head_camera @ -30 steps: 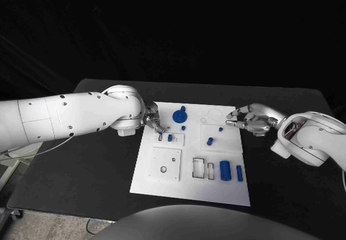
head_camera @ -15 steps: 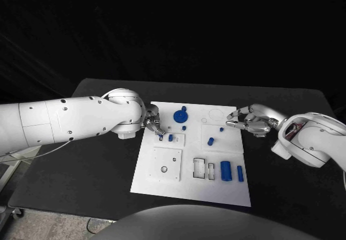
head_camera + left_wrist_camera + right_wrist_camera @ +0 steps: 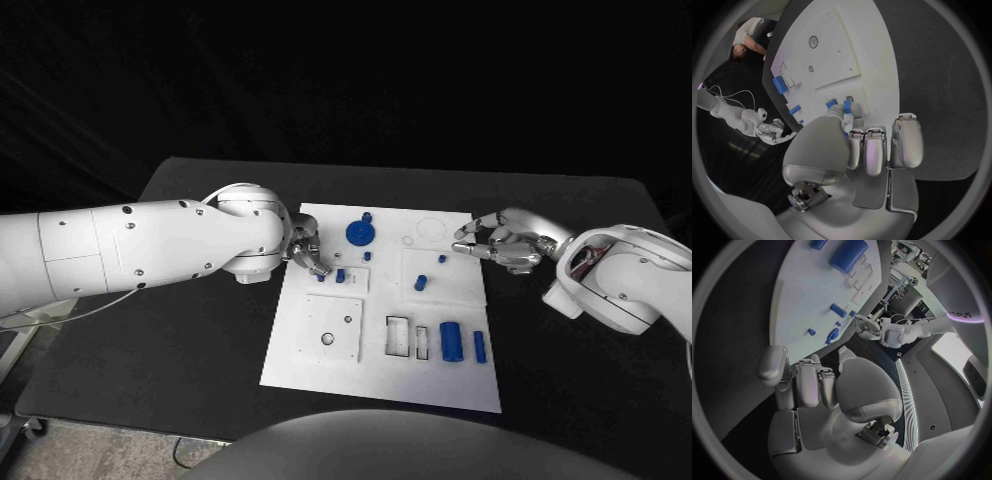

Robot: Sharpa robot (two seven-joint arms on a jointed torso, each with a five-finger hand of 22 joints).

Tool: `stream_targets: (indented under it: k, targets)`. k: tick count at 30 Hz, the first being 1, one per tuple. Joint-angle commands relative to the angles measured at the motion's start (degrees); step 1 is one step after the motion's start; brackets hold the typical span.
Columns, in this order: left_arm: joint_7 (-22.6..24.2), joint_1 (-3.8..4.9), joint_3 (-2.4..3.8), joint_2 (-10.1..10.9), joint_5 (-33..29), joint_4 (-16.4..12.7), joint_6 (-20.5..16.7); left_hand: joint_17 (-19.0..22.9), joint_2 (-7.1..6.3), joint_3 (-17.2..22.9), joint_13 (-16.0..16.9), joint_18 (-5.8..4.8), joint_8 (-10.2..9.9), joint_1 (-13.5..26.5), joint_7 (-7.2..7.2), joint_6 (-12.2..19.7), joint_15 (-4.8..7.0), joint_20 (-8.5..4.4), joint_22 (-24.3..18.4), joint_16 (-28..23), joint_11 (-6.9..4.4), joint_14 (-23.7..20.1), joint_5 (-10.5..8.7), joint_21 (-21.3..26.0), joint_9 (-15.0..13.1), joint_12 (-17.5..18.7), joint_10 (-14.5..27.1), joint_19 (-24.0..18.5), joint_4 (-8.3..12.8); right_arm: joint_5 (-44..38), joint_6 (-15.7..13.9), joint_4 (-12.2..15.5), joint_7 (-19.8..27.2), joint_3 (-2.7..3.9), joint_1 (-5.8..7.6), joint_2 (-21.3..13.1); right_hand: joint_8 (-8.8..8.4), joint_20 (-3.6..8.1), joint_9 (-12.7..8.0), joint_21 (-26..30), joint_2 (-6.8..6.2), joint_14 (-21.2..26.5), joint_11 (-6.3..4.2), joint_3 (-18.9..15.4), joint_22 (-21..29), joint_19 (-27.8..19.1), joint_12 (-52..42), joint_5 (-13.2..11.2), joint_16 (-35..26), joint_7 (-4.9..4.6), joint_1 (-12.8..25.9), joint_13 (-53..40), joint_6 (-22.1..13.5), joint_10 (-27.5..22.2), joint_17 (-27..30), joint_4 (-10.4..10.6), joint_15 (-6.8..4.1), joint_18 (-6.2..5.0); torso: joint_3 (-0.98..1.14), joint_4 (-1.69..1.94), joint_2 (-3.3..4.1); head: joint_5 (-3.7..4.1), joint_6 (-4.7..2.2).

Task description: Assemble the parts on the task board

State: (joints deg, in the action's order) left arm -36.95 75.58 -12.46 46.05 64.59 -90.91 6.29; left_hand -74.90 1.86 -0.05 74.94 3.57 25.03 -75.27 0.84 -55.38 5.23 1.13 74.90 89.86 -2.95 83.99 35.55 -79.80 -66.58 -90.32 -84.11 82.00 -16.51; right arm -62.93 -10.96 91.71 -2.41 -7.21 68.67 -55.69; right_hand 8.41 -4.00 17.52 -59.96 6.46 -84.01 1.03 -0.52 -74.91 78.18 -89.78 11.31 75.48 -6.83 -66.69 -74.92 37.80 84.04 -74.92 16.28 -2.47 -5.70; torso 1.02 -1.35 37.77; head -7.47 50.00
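Note:
The white task board lies mid-table. My left hand is at its left edge, fingers curled. Thumb and a fingertip pinch a small blue peg, which is down on the board beside a second peg. The left wrist view shows both pegs at the fingertips. My right hand hovers at the board's right edge with its fingers loosely bent and apart, and nothing in them. On the board stand a blue round gear-like part, a thick blue cylinder and a thin blue bar.
More small blue pegs stand mid-board. A raised square plate and two rectangular slots lie toward the near edge. Black tabletop surrounds the board on both sides.
My left hand has brought the small peg slightly toward the near side, next to the second peg. The right hand has stayed still.

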Motion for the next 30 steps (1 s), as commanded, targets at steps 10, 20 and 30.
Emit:
stream_targets:
  k: [10,20,30]
  targets:
    - [0.3,-0.47,0.02,-0.2,1.2,-0.2,-0.6,-15.1,0.55,0.5,15.1,-0.27,-0.3,0.1,-0.23,0.2,0.05,0.09,6.9,0.1,-0.04,6.0,-0.28,0.3,-0.1,0.3,-5.9,-0.5,0.1,-0.2,0.8,0.1,0.0,0.00,-0.10,-0.1,0.19,-0.15,-0.1,0.2,0.13,-0.7,0.47,0.1,-3.2,-0.4,0.2,0.3,-0.4,0.13,-0.5,-14.7,0.4,5.3,-5.3,-0.3,0.41,-0.55,-0.02,0.02,-0.01,-0.07,0.00]
    - [0.5,-0.70,0.02,0.2,1.3,-0.2,-0.5,-15.1,0.55,0.8,15.1,-0.26,-0.3,-0.1,-0.25,0.2,0.04,0.10,6.9,0.1,-0.05,6.0,-0.31,0.3,-0.2,0.3,-5.9,-0.5,0.2,-0.2,0.8,0.0,0.0,0.00,-0.16,-0.1,0.19,-0.15,-0.1,0.2,0.13,-0.7,0.47,0.1,-3.2,-0.4,0.2,0.3,-0.4,0.13,-0.5,-14.7,0.4,5.3,-5.3,-0.3,0.41,-0.55,-0.02,0.01,-0.03,-0.05,0.00]
    - [0.6,-0.90,0.01,0.0,1.3,-0.3,-0.2,-15.1,0.37,1.3,15.1,-0.22,-0.3,0.4,-0.08,0.2,-0.05,0.22,6.9,0.1,0.07,6.0,-3.63,0.6,-0.4,0.3,-5.9,-0.7,0.1,-0.1,0.8,0.0,0.0,0.00,-0.23,0.0,0.19,-0.15,-0.1,0.2,0.13,-0.7,0.47,0.1,-3.2,-0.4,0.2,0.3,-0.4,0.13,-0.5,-14.7,0.4,5.3,-5.3,-0.3,0.41,-0.55,-0.01,-0.03,0.03,-0.09,0.00]
